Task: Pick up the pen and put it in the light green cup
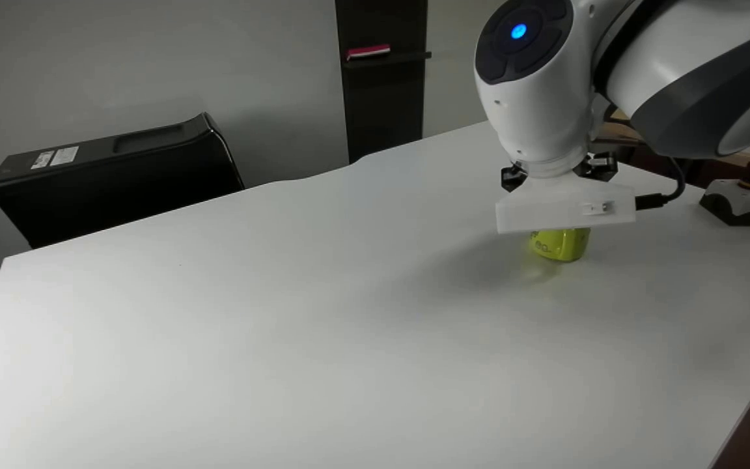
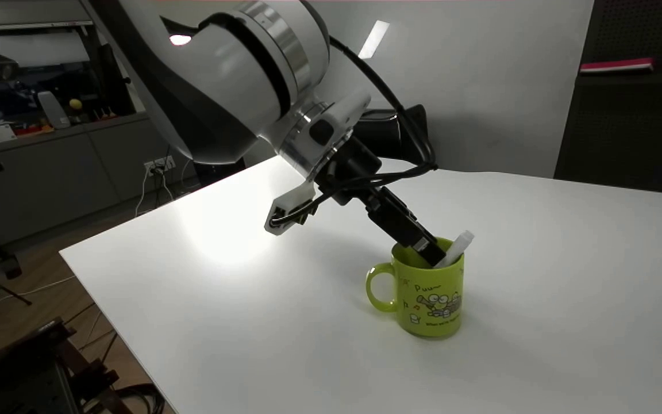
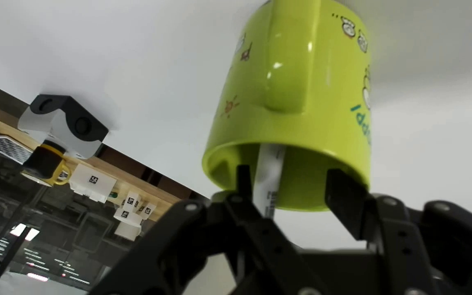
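The slender white, plastic-looking pen (image 3: 268, 176) leans inside the glossy lime-green cylindrical cup (image 2: 428, 299), in the gap between the black fingers (image 3: 344, 200), which stand wide. It is probably light, stiff, somewhat slippery; holding its end above the rim seems best.

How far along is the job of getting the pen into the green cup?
Done, by the look of it: the pen leans inside the light green cup, one end above the rim. In hand: the release, it seems; the gripper is open, with a gap beside the pen, its fingertips in the cup's mouth. Left: probably just withdrawing the gripper.
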Available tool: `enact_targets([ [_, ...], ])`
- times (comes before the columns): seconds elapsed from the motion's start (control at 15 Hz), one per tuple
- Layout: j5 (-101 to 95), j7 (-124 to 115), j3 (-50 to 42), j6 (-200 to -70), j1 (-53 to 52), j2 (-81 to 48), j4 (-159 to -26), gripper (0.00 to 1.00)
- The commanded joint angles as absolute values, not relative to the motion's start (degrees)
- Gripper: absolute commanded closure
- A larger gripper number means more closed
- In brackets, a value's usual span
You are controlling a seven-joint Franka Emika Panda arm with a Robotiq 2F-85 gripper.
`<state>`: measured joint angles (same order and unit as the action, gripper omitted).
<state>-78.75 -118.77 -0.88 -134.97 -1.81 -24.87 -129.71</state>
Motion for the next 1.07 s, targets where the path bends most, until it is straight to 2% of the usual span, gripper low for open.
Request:
enact_targets([
  [0.0,-78.8,-119.8,-0.4,-135.0,-1.3,-25.3,-129.5,0.18],
  [0.13,-78.8,-119.7,-0.3,-135.0,-1.4,-25.1,-129.3,0.05],
  [0.53,-78.8,-120.0,-0.2,-136.6,-1.0,-24.1,-129.5,0.07],
  [0.6,-78.9,-120.0,-0.2,-137.7,-0.8,-23.9,-129.6,0.21],
  [0.67,-79.2,-120.3,-0.3,-138.1,-0.8,-23.9,-129.6,0.53],
  [0.73,-79.4,-120.6,-0.4,-138.4,-0.9,-23.8,-129.6,0.55],
  [1.0,-79.8,-121.1,-0.8,-139.7,-0.7,-22.3,-129.4,0.83],
])
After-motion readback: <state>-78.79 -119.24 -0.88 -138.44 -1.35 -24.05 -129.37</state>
